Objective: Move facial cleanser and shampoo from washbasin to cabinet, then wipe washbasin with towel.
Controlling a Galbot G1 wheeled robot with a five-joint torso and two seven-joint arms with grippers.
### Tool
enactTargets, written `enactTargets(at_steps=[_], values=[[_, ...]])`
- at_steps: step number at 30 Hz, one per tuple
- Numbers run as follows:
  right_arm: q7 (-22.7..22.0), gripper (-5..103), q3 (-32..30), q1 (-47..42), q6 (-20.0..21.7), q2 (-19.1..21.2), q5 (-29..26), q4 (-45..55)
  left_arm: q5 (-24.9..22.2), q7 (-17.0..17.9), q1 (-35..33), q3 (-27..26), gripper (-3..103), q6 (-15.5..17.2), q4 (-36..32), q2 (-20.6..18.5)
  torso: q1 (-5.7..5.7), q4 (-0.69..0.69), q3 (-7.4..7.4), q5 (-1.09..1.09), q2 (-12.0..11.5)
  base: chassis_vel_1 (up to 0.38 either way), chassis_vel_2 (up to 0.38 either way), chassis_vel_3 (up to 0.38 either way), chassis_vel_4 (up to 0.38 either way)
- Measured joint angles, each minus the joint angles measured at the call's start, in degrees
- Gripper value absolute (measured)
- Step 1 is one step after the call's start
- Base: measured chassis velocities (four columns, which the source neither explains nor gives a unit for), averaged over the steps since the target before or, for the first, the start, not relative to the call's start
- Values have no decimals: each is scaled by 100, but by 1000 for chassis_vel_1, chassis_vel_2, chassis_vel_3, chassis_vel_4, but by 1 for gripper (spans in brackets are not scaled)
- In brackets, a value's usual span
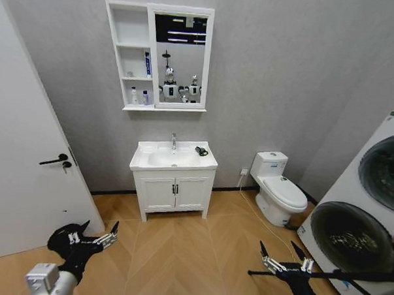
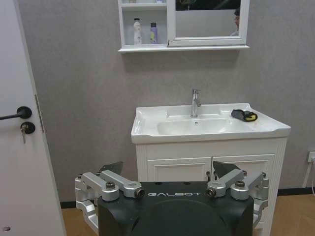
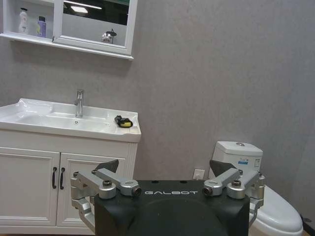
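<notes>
Head view: cabinet (image 1: 131, 27) holds bottles (image 1: 138, 96) (lowest shelf).

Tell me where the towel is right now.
The towel lies on the right rear corner of the washbasin, right of the chrome tap in the head view, with the toilet farther right along the wall.

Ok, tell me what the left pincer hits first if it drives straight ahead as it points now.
Probably the vanity doors below the washbasin. The open left pincer faces them across bare floor, with nothing between; depth is hard to judge.
</notes>
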State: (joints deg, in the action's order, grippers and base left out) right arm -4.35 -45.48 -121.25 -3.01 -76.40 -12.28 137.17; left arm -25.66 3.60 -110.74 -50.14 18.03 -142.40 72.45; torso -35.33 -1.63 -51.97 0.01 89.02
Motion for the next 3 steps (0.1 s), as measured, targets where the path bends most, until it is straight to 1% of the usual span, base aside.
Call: enactTargets(at_steps=[3], values=[[0, 100, 0, 0, 0, 0, 0, 0, 0, 0, 0, 0, 100, 0, 0, 0, 3, -2, 1, -3, 1, 0, 0, 0, 0]])
